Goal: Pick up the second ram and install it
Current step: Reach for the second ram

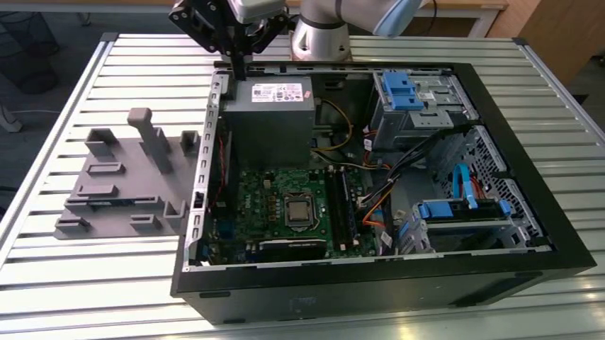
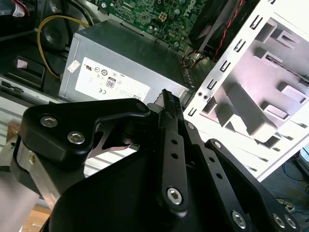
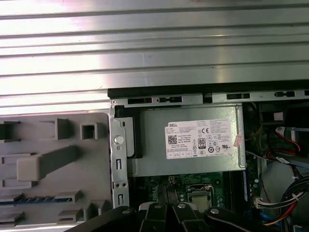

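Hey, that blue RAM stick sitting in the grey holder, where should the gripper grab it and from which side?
Take the second ram by its long top edge near mid-length, pinching across its thin faces and coming straight down from above. It appears to stand on edge in a slot of the grey holder, whose walls likely block a sideways approach.

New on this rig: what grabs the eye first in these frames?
The open black computer case on the slatted metal table, its green motherboard exposed, draws the eye first. The black gripper hangs over the grey power supply box's edge. At the exterior view's left, a grey plastic holder block carries the thin blue ram strip.
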